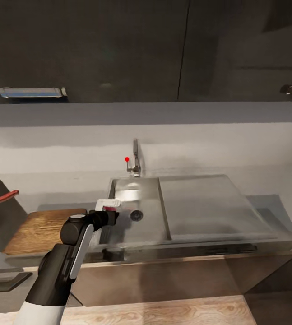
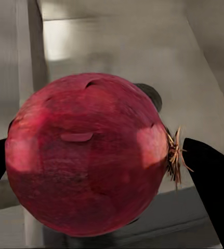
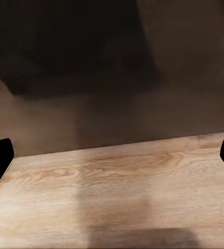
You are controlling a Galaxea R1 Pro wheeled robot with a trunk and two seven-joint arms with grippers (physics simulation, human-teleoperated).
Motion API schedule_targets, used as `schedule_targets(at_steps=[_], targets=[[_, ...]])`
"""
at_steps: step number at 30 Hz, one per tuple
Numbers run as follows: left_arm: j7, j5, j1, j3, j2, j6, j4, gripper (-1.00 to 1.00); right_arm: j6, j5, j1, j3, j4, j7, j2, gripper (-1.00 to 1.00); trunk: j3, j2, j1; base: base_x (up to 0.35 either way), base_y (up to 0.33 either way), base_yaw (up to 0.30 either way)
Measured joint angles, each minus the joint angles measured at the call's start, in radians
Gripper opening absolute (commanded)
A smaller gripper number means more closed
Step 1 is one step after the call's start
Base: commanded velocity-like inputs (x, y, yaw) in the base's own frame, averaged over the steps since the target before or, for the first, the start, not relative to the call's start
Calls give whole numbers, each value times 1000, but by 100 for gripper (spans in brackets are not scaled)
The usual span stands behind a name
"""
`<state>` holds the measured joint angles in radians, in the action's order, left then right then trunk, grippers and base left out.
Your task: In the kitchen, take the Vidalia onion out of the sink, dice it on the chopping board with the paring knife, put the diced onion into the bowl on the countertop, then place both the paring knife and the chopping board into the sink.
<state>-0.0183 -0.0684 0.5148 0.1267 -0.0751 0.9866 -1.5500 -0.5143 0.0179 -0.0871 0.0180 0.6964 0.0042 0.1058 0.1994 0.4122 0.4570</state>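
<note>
Your left tool [image 2: 99, 166] has the Vidalia onion [image 2: 88, 155] between its two dark fingers [image 2: 213, 181], one on each flank, the dry root tuft just beside one of them. In the head view it hangs over the left part of the sink [image 1: 200, 212], near the round drain [image 1: 136, 215] and just right of the chopping board [image 1: 42, 228], which lies on the worktop [image 1: 272, 203] with the red-handled paring knife [image 1: 3, 197] beyond its far left corner. Judge the onion as firm, round and smooth-skinned, likely to roll or slip: keep the grip across its widest girth, not on the papery tuft, and set it down gently on the board. Your right tool [image 3: 112, 155] is spread wide with nothing in it, facing pale wooden floor [image 3: 112, 192].
</note>
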Motion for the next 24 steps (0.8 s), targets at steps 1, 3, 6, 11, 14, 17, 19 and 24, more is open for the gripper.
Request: schedule_targets(at_steps=[1, 3, 6, 11, 14, 17, 19, 24], targets=[[0, 0, 0, 0, 0, 0, 0, -100, 0, 0, 0, 0, 0, 0, 0, 100, -2, 0, 0, 0, 315, 0], [0, 0, 0, 0, 0, 0, 0, -100, 0, 0, 0, 0, 0, 0, 0, 100, -5, 0, 0, 0, 315, 0], [0, 0, 0, 0, 0, 0, 0, -100, 0, 0, 0, 0, 0, 0, 0, 100, -10, 0, 0, 0, 316, 0], [0, 1, 0, -2, 0, 1, 0, -100, 0, 0, 0, 0, 0, 0, 0, 100, -18, 0, 0, 0, 316, 0], [0, 0, 0, -2, -1, 2, 0, -100, -1, 0, 0, 0, 0, 0, 0, 100, -22, 0, 0, 0, 315, 0], [0, 0, 0, -2, -1, 1, 0, -100, -1, 0, 0, 0, 0, 0, 1, 100, -27, 0, 0, 0, 315, 0], [0, 0, 0, -2, -1, 2, 0, -100, -1, 0, 0, 0, 0, 0, 1, 100, -30, 0, 0, -20, 315, 0], [0, 0, 0, -1, -2, 2, 0, -100, -2, 1, 0, 0, 0, 0, 0, 100, -36, 0, 0, -126, 302, 0]])
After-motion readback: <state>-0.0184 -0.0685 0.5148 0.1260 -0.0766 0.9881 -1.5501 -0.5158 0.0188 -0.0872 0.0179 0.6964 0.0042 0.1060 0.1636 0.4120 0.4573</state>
